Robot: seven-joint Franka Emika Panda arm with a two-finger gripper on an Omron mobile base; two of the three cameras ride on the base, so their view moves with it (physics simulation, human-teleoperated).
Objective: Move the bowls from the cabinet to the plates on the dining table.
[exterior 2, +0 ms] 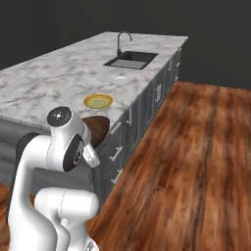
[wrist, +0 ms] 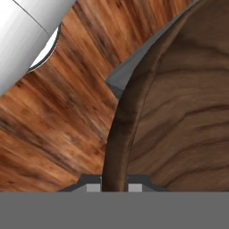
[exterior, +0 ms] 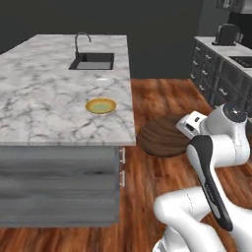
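Robot arm (exterior: 216, 162): glossy white rounded shells forming thick tubular links, joined by bulbous housings. A long black inset panel runs along one link, tapering toward its lower end. Joint cap (exterior 2: 60, 115): a flat grey disc with a small light centre and faint markings, edged by a dark ring. A dark oval recess marks the side of the same housing. The base segments are smooth, white and cylindrical.
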